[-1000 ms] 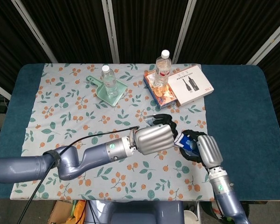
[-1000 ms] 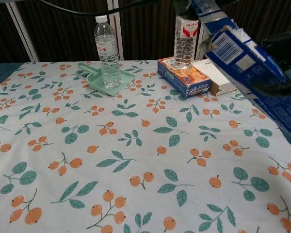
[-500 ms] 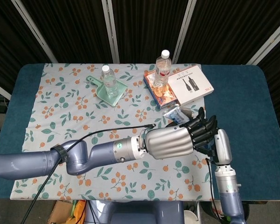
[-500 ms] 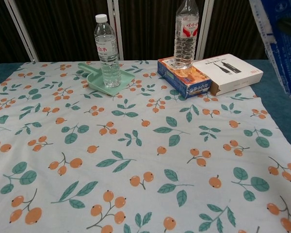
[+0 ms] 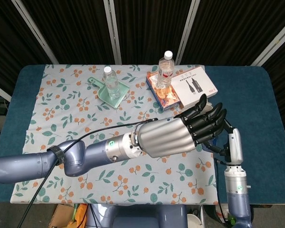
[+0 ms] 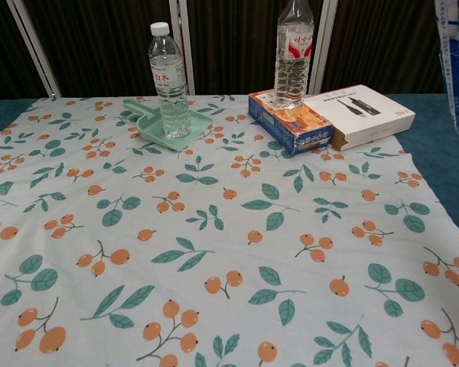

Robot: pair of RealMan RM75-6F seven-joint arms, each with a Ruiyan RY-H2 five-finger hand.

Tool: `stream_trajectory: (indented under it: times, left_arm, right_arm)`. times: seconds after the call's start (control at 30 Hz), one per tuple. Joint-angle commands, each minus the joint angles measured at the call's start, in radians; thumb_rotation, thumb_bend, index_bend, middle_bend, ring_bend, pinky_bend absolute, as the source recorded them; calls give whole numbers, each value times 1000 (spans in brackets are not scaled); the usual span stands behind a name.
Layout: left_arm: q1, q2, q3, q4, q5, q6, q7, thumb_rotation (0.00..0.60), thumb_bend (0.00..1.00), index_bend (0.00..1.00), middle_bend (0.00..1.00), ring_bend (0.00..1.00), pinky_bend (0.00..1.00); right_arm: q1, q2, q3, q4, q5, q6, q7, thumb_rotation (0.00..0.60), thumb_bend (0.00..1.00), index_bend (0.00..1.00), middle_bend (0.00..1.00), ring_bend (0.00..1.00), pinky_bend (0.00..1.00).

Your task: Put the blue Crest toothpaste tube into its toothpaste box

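The blue-and-white toothpaste box (image 6: 457, 69) shows in the chest view, raised in the air at the upper right edge and cut off by the frame. In the head view my left hand (image 5: 180, 135) reaches across the right side of the cloth. Its dark fingers (image 5: 206, 118) are stretched out together and cover most of the box. My right hand (image 5: 232, 145) stands just behind them, mostly hidden, only its silver back and some dark fingers showing. The toothpaste tube cannot be seen in either view. Which hand holds what is hidden behind the left hand.
A small water bottle (image 5: 110, 81) stands on a green scoop (image 5: 110, 95) at the back. A taller bottle (image 5: 166, 70) stands on a colourful box (image 5: 164, 92), next to a white cable box (image 5: 194, 86). The floral cloth (image 6: 214, 229) lies over the blue table.
Both hands have moved up. In the chest view the box slid from the upper right area to the very right edge.
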Motion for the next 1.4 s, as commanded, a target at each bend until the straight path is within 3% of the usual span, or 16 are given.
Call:
stream_trajectory:
  times: [0.03,0.13,0.27,0.47,0.6,0.8,1.0,1.07,1.13,1.2,1.27,1.4]
  left_arm:
    - [101,55,50,-66,46,107,-39,600,46,173,156,140,243]
    - [275,147,154,-151,113,258,-50,600,46,173,160,141,243]
    - [462,208,278,-168,117,391,-95,600,46,175,166,141,243]
    - [697,275,476,-128,75,471,-200,600,46,183,173,141,243]
    - [825,254,557,-76,22,517,-325,600,46,183,174,141,242]
    - [950,209,591,-19,-99,537,-520,600,46,172,159,140,242]
    - [1013,167,588,39,-142,532,-632,600,46,149,155,141,242]
    - [1024,153,589,70,-122,536,-639,600,46,145,145,141,242]
    - [1030,143,589,93,-107,537,-636,600,46,142,134,141,241]
    - [1036,133,584,103,-102,532,-642,600,46,138,129,141,241]
    - [1040,130,579,102,-103,529,-648,600,46,134,129,141,241]
    - [1050,128,567,103,-111,522,-650,600,46,116,126,141,241]
  right_arm:
    - [-4,8,7,13,6,1,3,600,358,446,510,454,400]
    - [-6,23,-1,29,5,-11,-13,600,358,446,510,454,400]
    - [-2,41,-48,60,-18,-49,-92,600,357,446,511,454,400]
    - [12,35,-137,100,-46,-123,-255,600,358,446,510,454,400]
    - [24,2,-192,120,-40,-177,-383,600,359,446,511,454,400]
    - [42,-80,-247,162,-18,-234,-579,600,359,446,511,454,400]
    - [55,-180,-260,232,33,-261,-735,600,359,403,506,437,400]
    - [55,-214,-259,255,53,-264,-765,600,359,287,467,381,394]
    - [57,-236,-259,267,69,-270,-786,600,359,108,346,263,358]
    - [61,-257,-261,272,87,-281,-814,600,358,16,228,153,301]
    - [63,-266,-261,270,97,-284,-833,600,359,0,133,58,226]
    - [63,-266,-256,249,98,-274,-852,600,358,0,90,18,188]
